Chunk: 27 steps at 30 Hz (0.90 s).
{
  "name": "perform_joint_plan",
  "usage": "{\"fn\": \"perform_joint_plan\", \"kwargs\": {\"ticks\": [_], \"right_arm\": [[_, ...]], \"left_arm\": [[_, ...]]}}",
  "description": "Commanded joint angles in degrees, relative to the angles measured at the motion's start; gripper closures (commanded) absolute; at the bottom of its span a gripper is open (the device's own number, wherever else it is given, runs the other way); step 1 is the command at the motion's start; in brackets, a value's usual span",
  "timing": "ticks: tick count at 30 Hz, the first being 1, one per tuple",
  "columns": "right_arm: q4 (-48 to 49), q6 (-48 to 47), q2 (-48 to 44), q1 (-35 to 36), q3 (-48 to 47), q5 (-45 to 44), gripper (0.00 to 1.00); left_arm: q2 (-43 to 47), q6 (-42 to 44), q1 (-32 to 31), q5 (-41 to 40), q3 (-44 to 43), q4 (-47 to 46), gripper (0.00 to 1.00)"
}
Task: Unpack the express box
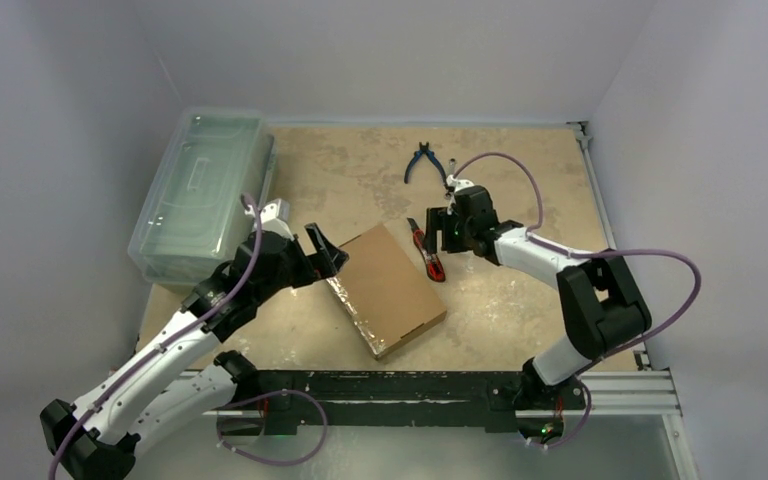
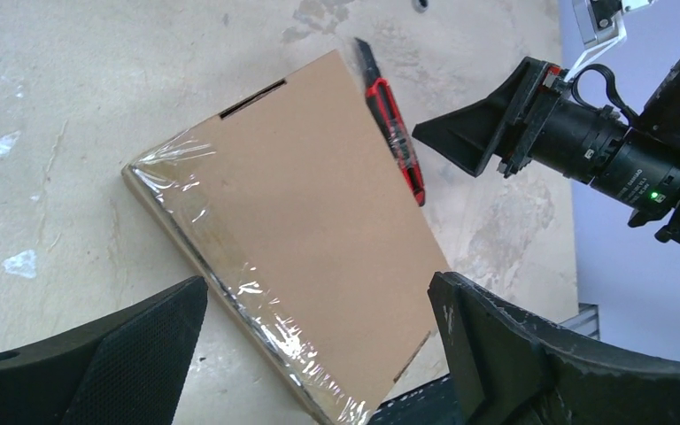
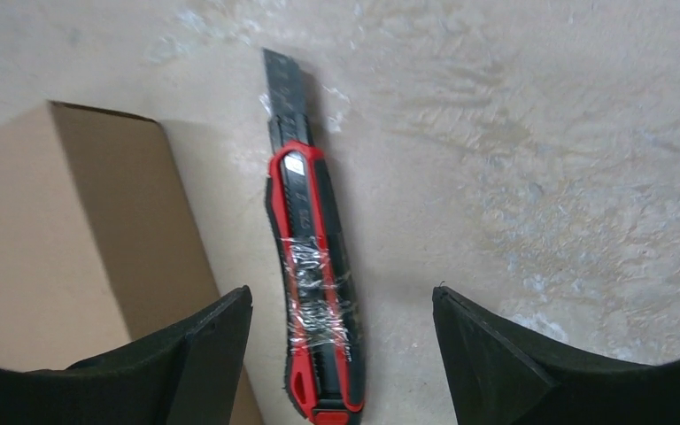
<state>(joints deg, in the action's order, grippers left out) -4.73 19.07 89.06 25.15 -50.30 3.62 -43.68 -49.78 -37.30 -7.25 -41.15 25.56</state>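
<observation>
- Box (image 1: 388, 288) lies flat and closed at mid-table, turned on a diagonal, with clear tape (image 2: 230, 292) sealing its long left edge.
- Unpacking has not begun, I judge; the step in hand looks like fetching the knife (image 3: 312, 292) to cut that seal.
- Right pincer (image 3: 341, 301) hovers over the knife with jaws apart, straddling the red handle and holding nothing.
- To do it well, come straight down and close across the middle of the handle, clear of the dark blade end. The handle is wrapped in slick film, so the grip should be firm.
- The knife lies just beside the box's right edge, so the inner finger has little room and could catch the cardboard.
- Left pincer (image 1: 325, 250) stands wide and empty above the taped side, placed to steady the box.
- Pliers (image 1: 422, 160) lie farther back on the table (image 1: 520, 180), well apart.
- A clear bin (image 1: 200, 195) sits at the far left, behind the left arm, and is no obstacle here.
</observation>
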Motion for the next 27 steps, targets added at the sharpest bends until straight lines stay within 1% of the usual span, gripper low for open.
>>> {"fn": "perform_joint_plan", "kwargs": {"ticks": [1, 2, 6, 9, 12, 17, 20, 22, 25, 27], "right_arm": [[1.53, -2.45, 1.56, 1.97, 0.54, -3.36, 0.23], [1.65, -2.66, 1.98, 2.85, 0.25, -3.43, 0.23], [-0.02, -3.11, 4.07, 6.74, -1.62, -9.29, 0.22], [0.45, -2.74, 5.45, 7.84, -1.56, -11.30, 0.22], [0.15, -2.46, 6.26, 7.99, -1.42, -13.07, 0.27], [1.55, -2.37, 5.86, 8.13, 0.07, -14.86, 0.43], [4.20, -2.38, 5.09, 8.10, 1.88, -15.15, 0.47], [3.73, -2.37, 5.32, 8.08, 1.55, -15.10, 0.47], [4.49, -2.46, 5.98, 8.08, 1.66, -14.72, 0.37], [3.31, -2.48, 7.16, 8.08, 0.58, -14.89, 0.36]], "left_arm": [[-0.72, 2.20, -0.05, -0.93, -3.01, 2.62, 0.01], [-0.52, 2.20, -0.05, -0.85, -2.88, 2.68, 0.01], [0.39, 1.58, 0.00, -0.99, -2.71, 3.10, 0.01], [0.61, 1.32, 0.00, -0.85, -1.86, 2.53, 0.01], [0.36, 0.70, -0.05, -0.29, -1.91, 2.64, 0.01], [0.35, 0.53, -0.03, -0.48, -1.91, 2.87, 0.01], [0.09, 0.93, -0.03, -0.39, -2.25, 2.92, 0.01], [-0.12, 0.84, -0.02, -0.57, -2.87, 3.44, 0.01], [-0.44, 0.96, 0.01, 0.09, -3.36, 2.94, 0.01], [-0.52, 0.89, -0.06, -0.03, -3.48, 2.75, 0.01]]}}
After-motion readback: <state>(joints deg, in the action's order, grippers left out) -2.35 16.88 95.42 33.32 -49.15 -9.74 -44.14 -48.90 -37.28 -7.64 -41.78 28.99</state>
